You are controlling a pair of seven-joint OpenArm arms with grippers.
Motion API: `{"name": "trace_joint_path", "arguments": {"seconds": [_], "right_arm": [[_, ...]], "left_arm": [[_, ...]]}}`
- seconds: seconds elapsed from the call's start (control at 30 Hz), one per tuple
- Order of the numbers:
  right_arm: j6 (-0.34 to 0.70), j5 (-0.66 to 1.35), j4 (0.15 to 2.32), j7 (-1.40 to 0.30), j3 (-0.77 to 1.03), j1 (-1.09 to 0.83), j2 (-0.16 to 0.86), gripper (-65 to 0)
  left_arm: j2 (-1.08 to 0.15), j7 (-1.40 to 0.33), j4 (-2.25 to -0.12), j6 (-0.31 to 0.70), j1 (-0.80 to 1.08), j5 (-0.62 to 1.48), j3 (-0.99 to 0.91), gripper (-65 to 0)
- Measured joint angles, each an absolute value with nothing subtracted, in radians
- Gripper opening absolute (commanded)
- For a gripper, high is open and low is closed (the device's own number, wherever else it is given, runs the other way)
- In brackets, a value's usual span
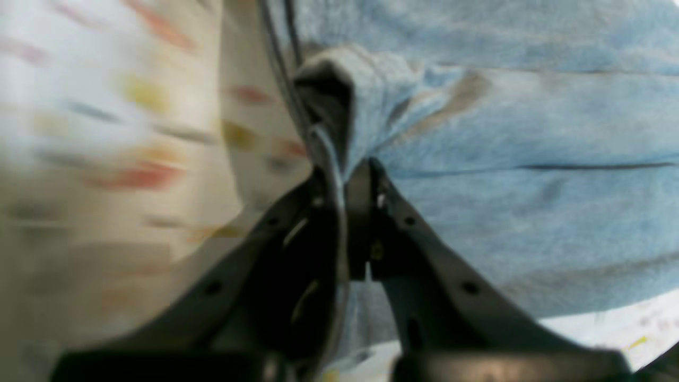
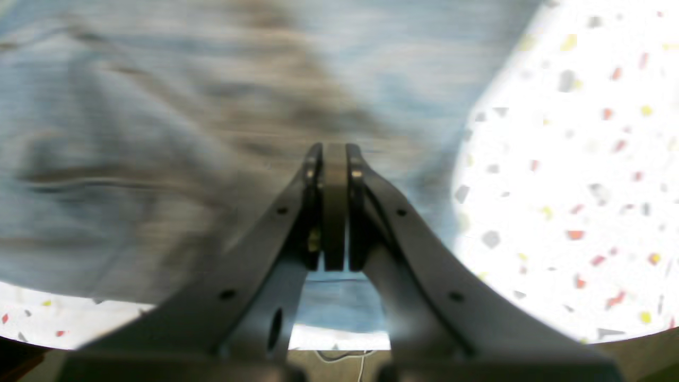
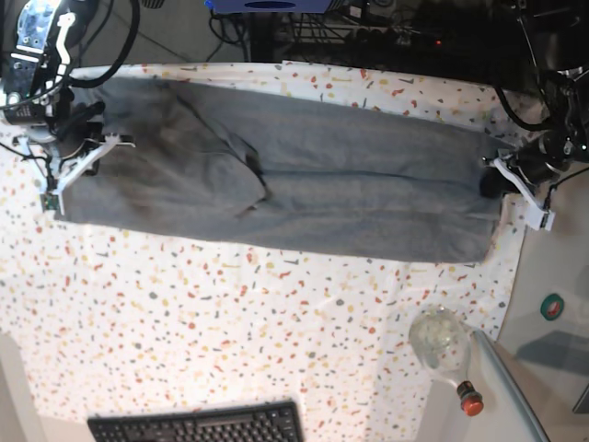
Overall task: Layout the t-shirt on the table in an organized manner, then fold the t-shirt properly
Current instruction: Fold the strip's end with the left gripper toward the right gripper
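Note:
The grey t-shirt (image 3: 350, 184) lies stretched in a long band across the speckled table (image 3: 230, 313), with a bunched fold left of its middle. At the shirt's right end, my left gripper (image 3: 492, 180) is shut on it. The left wrist view shows those fingers (image 1: 353, 170) pinching a raised fold of the t-shirt (image 1: 530, 212) at its edge. My right gripper (image 3: 69, 180) sits at the shirt's left end. In the blurred right wrist view it (image 2: 334, 151) is shut over the t-shirt (image 2: 132, 132). No cloth is caught between its pads.
A black keyboard (image 3: 193, 428) lies at the table's near edge. A clear round glass object (image 3: 440, 336) and a red-capped piece (image 3: 469, 401) sit at the near right, beside the plain white ledge (image 3: 552, 267). Cables and dark equipment (image 3: 386, 32) line the far side.

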State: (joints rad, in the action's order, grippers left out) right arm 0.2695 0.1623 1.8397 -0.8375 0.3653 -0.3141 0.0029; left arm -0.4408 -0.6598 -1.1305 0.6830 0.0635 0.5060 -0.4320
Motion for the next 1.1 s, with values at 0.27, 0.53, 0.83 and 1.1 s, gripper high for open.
{"name": "trace_joint_path", "arguments": {"seconds": [0.27, 0.53, 0.83, 1.1], "right_arm": [[0.270, 0.165, 1.839, -0.837, 0.365, -0.310, 0.001, -65.0], [0.270, 0.168, 1.839, -0.834, 0.365, -0.298, 0.002, -65.0], [0.270, 0.164, 1.838, -0.838, 0.365, -0.298, 0.002, -65.0], [0.270, 0.164, 1.838, -0.838, 0.365, -0.297, 0.002, -65.0]], "left_arm": [[-0.303, -0.743, -1.581, 0.544, 0.243, 0.509, -0.347, -65.0], [-0.303, -0.836, -1.740, 0.345, 0.215, 0.509, 0.138, -65.0], [-0.308, -0.833, -1.684, 0.208, 0.139, 0.506, 0.351, -65.0], [-0.285, -0.827, -1.745, 0.142, 0.128, 0.517, 0.343, -65.0]]}}
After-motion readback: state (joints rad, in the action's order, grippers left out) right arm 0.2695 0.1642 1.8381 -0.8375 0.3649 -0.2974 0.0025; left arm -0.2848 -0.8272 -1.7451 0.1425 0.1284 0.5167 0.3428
